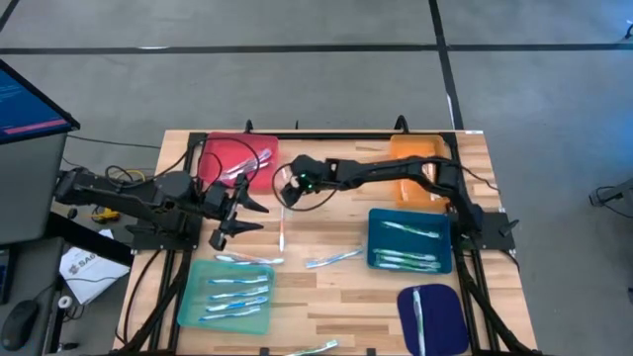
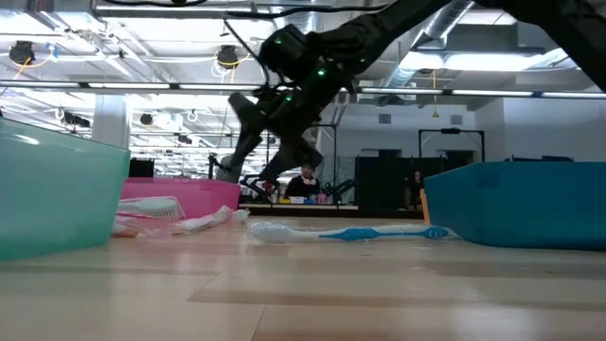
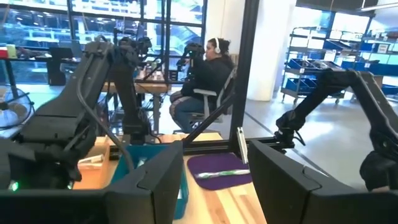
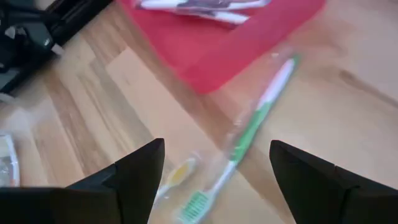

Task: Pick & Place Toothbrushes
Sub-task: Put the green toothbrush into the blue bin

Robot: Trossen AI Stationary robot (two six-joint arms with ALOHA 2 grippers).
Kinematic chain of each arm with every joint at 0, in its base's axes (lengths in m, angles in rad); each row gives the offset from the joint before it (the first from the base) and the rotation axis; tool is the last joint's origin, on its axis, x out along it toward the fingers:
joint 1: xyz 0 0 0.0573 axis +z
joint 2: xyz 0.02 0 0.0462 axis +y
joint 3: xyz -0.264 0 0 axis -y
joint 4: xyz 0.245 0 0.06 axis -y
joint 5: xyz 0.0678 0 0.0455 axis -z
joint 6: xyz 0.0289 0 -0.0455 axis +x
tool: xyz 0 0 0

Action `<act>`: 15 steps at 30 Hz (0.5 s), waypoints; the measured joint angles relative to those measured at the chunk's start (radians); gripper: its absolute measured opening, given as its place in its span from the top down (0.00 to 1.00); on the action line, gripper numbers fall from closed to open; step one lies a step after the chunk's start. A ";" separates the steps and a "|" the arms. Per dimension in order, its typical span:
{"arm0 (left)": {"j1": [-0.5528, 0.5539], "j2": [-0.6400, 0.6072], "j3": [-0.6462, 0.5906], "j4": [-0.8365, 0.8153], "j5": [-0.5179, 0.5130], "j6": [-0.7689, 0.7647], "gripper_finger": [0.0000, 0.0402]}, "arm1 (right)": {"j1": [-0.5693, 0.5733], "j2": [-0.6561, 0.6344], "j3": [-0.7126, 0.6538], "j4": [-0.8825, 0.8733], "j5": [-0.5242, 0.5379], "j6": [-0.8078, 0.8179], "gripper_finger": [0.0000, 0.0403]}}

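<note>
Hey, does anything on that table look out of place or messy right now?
Yes. Several thin plastic toothbrushes lie loose on the wooden table outside the flat trays: a green-and-white one near the red tray, and a blue-and-white one mid-table.

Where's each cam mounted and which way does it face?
High: overhead, straight down on table; both arms.
Low: table height, level across; right gripper overhead.
Left wrist: level past open left gripper toward purple tray, seated person.
Right wrist: down past open fingers at green toothbrush.
Shared: red tray in high, low, right wrist.
</note>
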 joint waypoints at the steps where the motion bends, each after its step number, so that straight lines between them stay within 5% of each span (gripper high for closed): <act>1: 0.000 0.000 0.000 -0.001 0.000 0.000 0.56 | 0.005 0.010 0.016 -0.019 0.002 0.000 0.29; 15: -0.003 0.001 0.000 0.008 0.000 -0.009 0.56 | -0.017 0.166 0.162 -0.089 0.030 0.019 0.29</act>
